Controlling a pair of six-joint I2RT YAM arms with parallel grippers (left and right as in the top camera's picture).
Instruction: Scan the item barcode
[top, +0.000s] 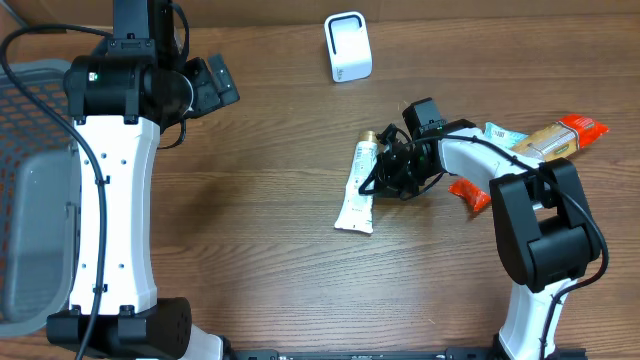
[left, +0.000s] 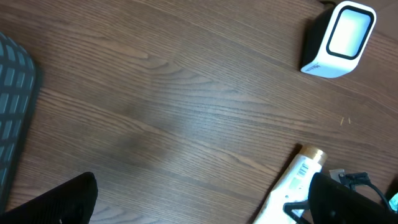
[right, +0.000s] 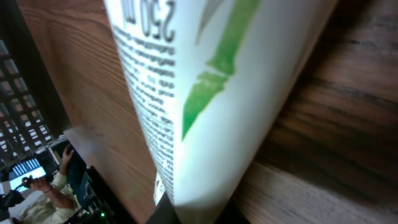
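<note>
- The brown wood-grain worktop (top: 270, 200) carries everything.
- A grey mesh plastic basket (top: 30, 150) sits at the worktop's left edge and runs partly out of the overhead view.
- The white-and-black left arm (top: 110, 220) reaches along the left side toward the far edge.
- The white-and-black right arm (top: 540, 230) rises from the near right corner and bends in toward the middle.
- The white squeeze tube (top: 355, 195), with green and black print and a gold cap, lies just right of the worktop's middle. Its cap points to the far edge and its flat end to the near edge.
- A cluster of snack packets (top: 560, 138), orange-red, tan and teal-white, lies by the right edge. A small orange wrapper (top: 470, 193) lies just nearer, beside the right arm.
- The white box-shaped scanner (top: 348, 47) stands near the far edge, well apart from the tube.
- The right pincer (top: 385, 165) is clamped on the white squeeze tube near the middle of its length. The tube fills the right wrist view.
- The left pincer (top: 212, 85) hangs above bare wood near the far left, its jaws spread wide apart and holding nothing.
</note>
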